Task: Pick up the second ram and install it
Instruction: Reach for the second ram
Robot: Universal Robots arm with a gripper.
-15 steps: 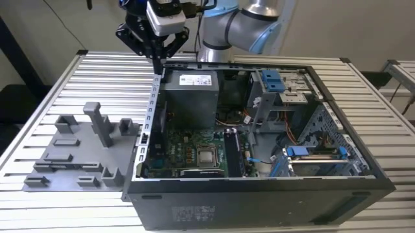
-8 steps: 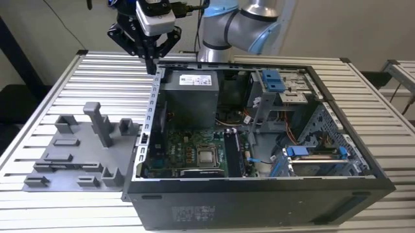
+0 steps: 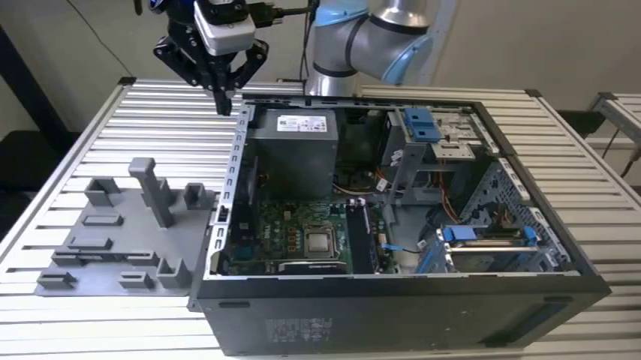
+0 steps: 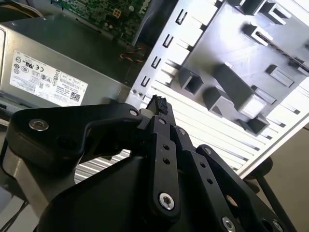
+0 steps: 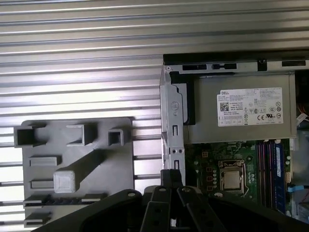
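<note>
High over the computer case [image 3: 401,315], at about 11 o'clock from its middle in the exterior view, the gripper [image 3: 224,103] hangs above the rim, just past the grey power supply [image 3: 290,150]. Its fingers [image 4: 160,123] are pressed together tip to tip and carry nothing.

At 9 o'clock from the case the grey tray [image 3: 130,229] lies on the slatted table [image 3: 60,150]. A thin dark memory strip stands between two of its grey holders.

Another ram [image 5: 279,176], a long blue strip, stands on edge in the memory slots. They are at 3 o'clock from the silver processor [image 3: 320,241] in the exterior view, on the side away from the tray. I cannot tell whether a neighbouring slot holds another strip.

Going by how things lie, I judge the picking and carrying still to be done. The second ram is still in the tray, and the arm is well apart from it and clear of the case. I cannot tell whether the blue strip is pushed fully home with its end latches caught.

If it needs seating, that would call for the closed fingers to come straight down on the strip's top edge. The pressure should be even along its length, so neither end rides up. The approach should also stay off the processor and the power supply on either side.
</note>
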